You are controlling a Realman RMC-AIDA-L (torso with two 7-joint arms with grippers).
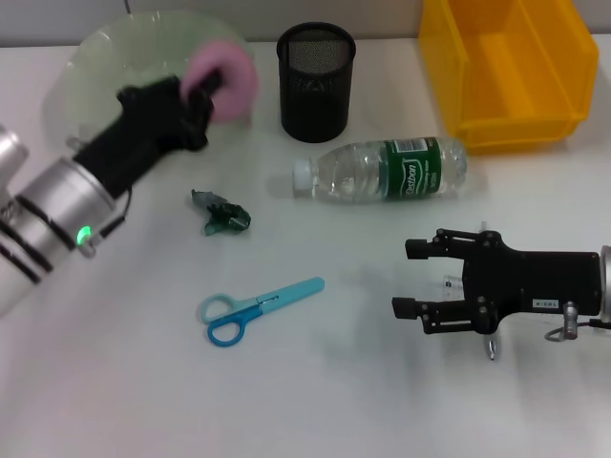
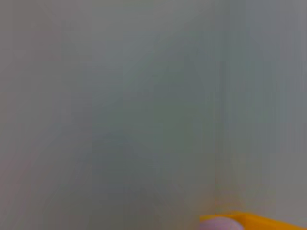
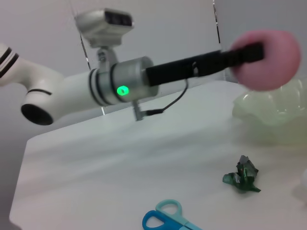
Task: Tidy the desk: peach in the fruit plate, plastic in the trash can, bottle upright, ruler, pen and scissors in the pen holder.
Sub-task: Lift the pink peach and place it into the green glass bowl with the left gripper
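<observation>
Your left gripper [image 1: 212, 91] is pinching the round pink peach [image 1: 229, 78] & holds it up over the rim of the see-thru pale green fruit plate [image 1: 105, 57] at the back of the white desk [image 1: 315, 382]. Go down slow, get the peach over the middle of the plate, not the edge, then let go so it won't roll off. Your right gripper [image 1: 406, 279] sits low by the front right, fingers spread, holding nothing. The clear plastic bottle w/ green label [image 1: 387, 170] lies on its side near the black mesh pen holder [image 1: 316, 81]; the blue scissors [image 1: 256, 309] & crumpled green plastic scrap [image 1: 221, 214] wait on the desk. Can't see a ruler or pen. Left wrist view is mostly a grey blur. The yellow bin [image 1: 511, 67] is cut off at the top.
</observation>
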